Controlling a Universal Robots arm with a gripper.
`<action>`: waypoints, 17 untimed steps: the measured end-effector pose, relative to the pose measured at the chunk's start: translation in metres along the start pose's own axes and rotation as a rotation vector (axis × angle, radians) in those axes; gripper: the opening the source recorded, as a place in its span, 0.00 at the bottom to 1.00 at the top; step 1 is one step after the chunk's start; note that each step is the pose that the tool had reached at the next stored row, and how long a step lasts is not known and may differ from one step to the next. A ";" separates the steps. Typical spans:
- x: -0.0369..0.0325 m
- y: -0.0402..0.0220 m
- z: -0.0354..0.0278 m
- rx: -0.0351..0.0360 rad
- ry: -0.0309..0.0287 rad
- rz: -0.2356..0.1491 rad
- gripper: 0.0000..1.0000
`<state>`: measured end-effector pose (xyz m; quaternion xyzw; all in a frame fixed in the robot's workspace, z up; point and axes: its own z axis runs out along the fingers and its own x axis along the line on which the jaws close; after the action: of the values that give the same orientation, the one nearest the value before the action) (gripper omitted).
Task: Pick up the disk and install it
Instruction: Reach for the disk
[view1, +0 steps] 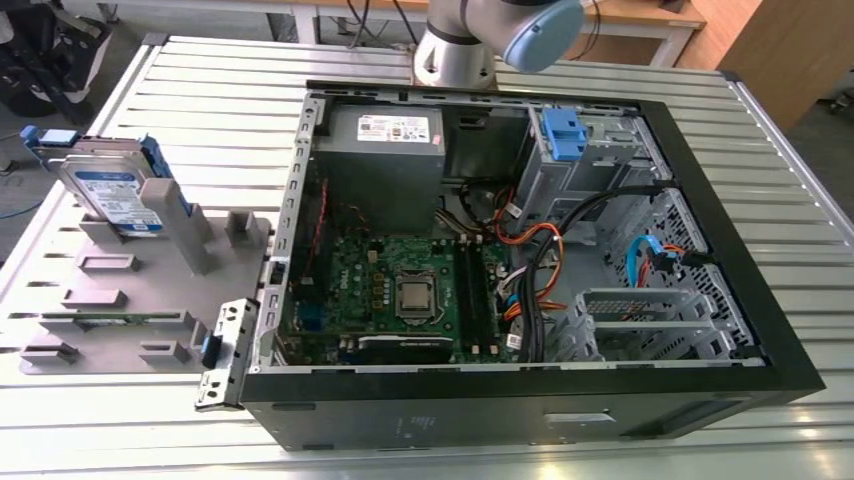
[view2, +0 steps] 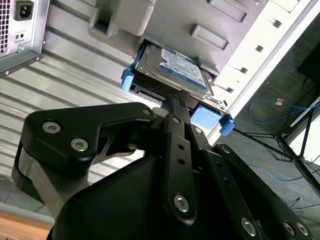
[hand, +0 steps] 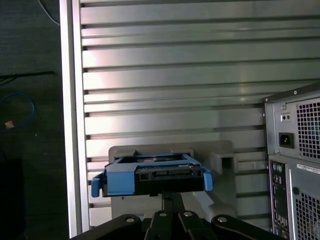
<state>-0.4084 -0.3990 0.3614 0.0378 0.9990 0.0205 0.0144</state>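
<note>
Slatted table; disk tilted in grey holder beside open case.

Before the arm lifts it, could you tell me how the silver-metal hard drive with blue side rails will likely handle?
The silver-metal hard drive looks rigid, so it probably will not flex. Its metal body suggests weight for its size. It leans on edge in the grey slotted holder, so a sideways push might tip it.

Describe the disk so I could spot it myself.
Find the open computer case on the slatted table; the grey holder block sits at the exterior view's left of it. The hard drive leans at its far end: silver, blue-and-white label, blue side rails.
</note>
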 end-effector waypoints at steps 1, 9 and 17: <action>0.0012 -0.0001 0.0011 -0.0001 -0.0002 0.000 0.11; 0.0072 -0.0010 0.0097 0.0003 -0.0001 0.000 0.11; 0.0120 -0.0015 0.0149 0.0004 -0.0002 0.000 0.11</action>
<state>-0.4200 -0.3990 0.3461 0.0378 0.9990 0.0203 0.0145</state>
